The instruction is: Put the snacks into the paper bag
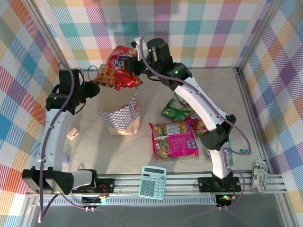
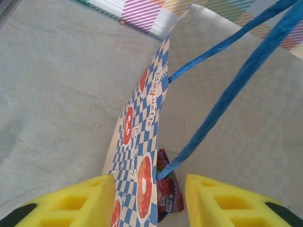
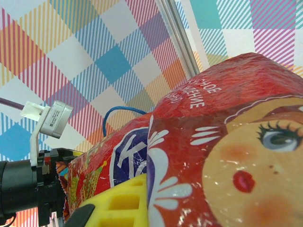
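Snacks: the red packet hung pinched in your tightly closed right gripper, just over the paper bag mouth.
You could expect it to be light, puffy and easily crushed, its glossy film slippery, so a flat sealed edge looked the safest hold. Your left gripper stood part open astride the bag's floppy wall and blue cord handle. The magenta packet lay on the table, well below the right gripper.
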